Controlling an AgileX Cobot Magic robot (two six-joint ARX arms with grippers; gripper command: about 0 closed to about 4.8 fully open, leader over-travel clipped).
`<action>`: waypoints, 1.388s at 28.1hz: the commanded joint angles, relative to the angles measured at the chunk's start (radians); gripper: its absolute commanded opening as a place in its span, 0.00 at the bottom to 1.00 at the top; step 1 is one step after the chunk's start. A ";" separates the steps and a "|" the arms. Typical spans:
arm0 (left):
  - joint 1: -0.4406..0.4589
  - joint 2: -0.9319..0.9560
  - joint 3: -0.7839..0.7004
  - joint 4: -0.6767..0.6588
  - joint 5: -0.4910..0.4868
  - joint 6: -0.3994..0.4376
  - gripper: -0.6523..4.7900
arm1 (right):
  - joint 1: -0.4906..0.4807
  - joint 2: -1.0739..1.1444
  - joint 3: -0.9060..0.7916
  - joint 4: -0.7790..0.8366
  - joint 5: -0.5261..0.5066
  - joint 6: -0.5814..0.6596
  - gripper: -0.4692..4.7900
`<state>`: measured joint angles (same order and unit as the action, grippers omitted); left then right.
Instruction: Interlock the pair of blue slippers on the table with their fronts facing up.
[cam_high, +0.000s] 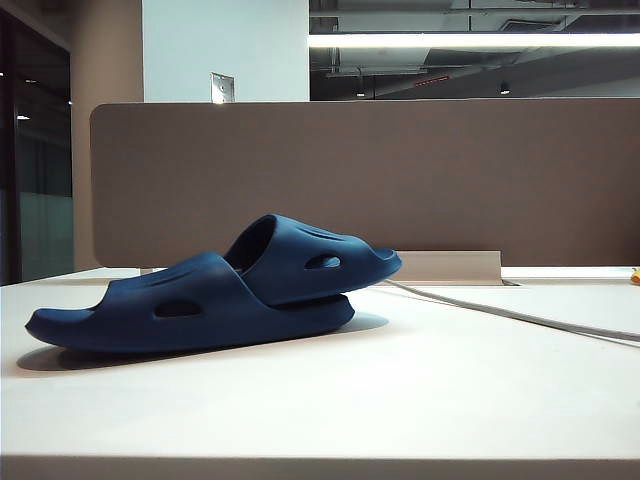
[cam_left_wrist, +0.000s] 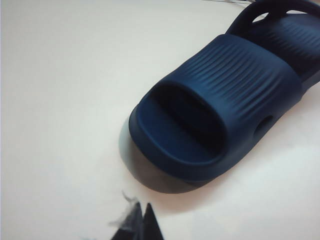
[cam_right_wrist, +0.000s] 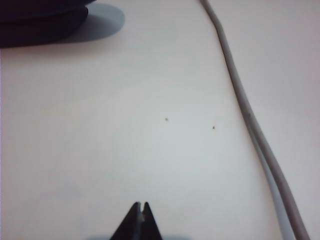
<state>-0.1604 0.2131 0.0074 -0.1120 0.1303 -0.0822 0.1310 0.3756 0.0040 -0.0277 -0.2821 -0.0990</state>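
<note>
Navy foam slippers (cam_high: 215, 290) are shown interlocked, straps up, left of centre on the white table (cam_high: 400, 400). Left claw (cam_left_wrist: 141, 222), pinched together and empty, is held near one open toe; right claw (cam_right_wrist: 141, 220), likewise closed and empty, beside a grey cable (cam_right_wrist: 250, 120).

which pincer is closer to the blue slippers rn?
Left. The left pincer, shut, sits just off the toe of the slippers; the right pincer, shut, is over bare table near the cable, slippers farther off.
</note>
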 joint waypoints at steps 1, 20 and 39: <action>0.000 0.000 0.002 0.006 0.005 0.003 0.11 | 0.001 0.002 -0.001 -0.006 -0.003 -0.006 0.09; 0.000 0.000 0.002 0.008 0.004 -0.038 0.11 | 0.001 0.000 -0.001 -0.004 -0.008 -0.006 0.09; 0.000 -0.001 0.002 0.008 -0.003 -0.038 0.11 | 0.035 -0.318 0.000 -0.001 -0.008 -0.006 0.09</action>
<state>-0.1600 0.2123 0.0074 -0.1120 0.1291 -0.1211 0.1806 0.0593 0.0040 -0.0429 -0.2886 -0.1028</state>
